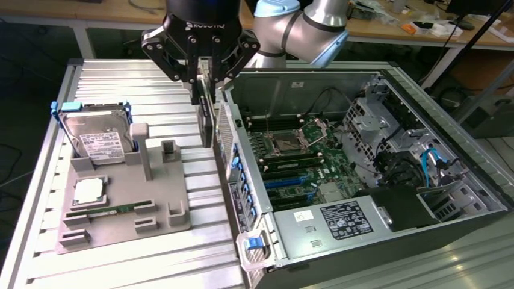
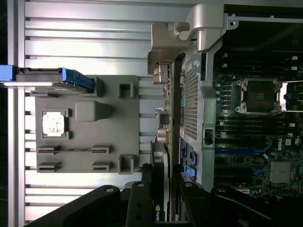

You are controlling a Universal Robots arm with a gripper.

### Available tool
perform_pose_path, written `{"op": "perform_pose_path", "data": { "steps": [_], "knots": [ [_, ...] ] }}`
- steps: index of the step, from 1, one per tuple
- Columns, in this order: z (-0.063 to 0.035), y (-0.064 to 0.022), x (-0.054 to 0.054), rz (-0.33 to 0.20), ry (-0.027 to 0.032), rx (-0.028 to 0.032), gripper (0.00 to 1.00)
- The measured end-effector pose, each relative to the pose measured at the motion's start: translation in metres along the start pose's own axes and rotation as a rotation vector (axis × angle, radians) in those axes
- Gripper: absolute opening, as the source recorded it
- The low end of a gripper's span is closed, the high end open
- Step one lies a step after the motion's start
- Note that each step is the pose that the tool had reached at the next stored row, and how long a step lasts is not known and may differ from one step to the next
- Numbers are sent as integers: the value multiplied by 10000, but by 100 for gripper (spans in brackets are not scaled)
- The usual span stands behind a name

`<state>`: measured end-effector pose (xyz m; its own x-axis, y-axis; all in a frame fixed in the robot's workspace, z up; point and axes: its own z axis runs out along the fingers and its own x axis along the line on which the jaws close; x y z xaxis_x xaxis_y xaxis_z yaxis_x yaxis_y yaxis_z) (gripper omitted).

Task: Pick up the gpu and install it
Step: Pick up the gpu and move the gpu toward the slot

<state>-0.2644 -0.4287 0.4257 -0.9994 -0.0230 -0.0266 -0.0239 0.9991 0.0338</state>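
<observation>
- Gripping the gpu by its upper end, the claw was partly closed, jaws pinched on the card's two flat faces so it hung edge-on and upright.
- The gpu was clear of the ribbed surface, over the gap between the grey tray and the open computer case, just outside the case wall.
- That upright hold, I judged, left the lower edge free to meet a motherboard slot.
- On the tray, the hard drive, processor and memory stick sat in their own holders.
</observation>
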Motion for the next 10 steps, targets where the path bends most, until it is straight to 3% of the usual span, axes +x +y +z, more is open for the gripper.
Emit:
{"op": "perform_pose_path", "data": {
  "steps": [10],
  "knots": [
    [-1,0,-15,0,1,0,27]
  ]
}}
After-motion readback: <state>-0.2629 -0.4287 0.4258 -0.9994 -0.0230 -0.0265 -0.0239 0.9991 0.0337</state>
